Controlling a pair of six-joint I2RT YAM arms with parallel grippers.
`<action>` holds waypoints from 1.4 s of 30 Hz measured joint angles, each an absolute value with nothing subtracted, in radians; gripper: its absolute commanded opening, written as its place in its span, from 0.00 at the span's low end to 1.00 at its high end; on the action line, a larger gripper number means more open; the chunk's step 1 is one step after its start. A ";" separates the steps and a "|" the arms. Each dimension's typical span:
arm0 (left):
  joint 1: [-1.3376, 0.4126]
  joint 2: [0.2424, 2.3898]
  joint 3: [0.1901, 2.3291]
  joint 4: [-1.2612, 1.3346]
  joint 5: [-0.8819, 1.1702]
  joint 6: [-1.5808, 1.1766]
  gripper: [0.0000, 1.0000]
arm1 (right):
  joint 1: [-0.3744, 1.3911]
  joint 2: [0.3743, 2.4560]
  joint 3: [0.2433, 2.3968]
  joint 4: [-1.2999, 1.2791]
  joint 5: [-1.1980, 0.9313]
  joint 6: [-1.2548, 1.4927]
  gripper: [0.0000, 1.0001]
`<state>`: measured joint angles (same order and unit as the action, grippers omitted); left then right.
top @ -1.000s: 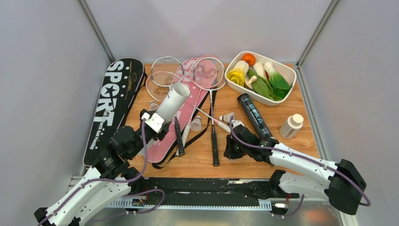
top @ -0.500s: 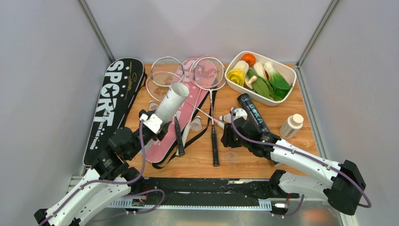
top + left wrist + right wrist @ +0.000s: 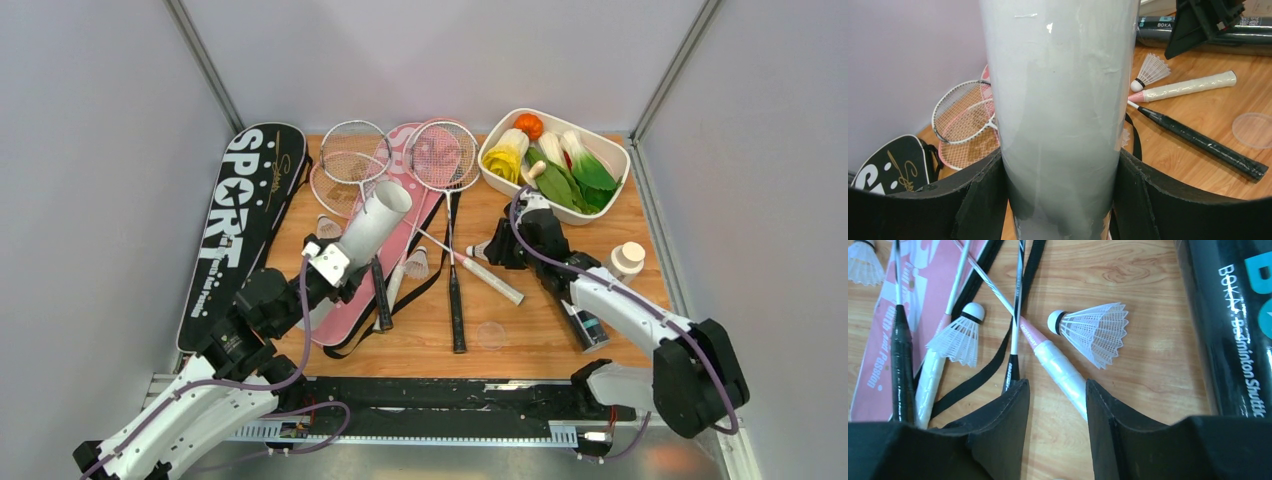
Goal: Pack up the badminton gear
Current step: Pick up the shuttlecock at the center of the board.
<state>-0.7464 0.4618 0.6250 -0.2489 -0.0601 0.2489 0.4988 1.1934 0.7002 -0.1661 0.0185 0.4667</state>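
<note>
Left wrist view — white tube [image 3: 1060, 115] hides most, top cropped.

Wooden tabletop [image 3: 420, 345], plain grey walls [image 3: 90, 150], apparently even light.

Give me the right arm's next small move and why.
Probably lower the right hand and close on the shuttlecock just ahead of it. Its fingers stand apart and empty over the wood, with the white racket handle running between them. Meanwhile the left hand holds the white tube with its open end up, apparently waiting for shuttlecocks.
</note>
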 measured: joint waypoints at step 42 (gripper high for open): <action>-0.746 0.524 0.645 -0.384 0.141 0.309 0.33 | 0.315 0.968 1.191 -0.284 -0.624 0.139 0.00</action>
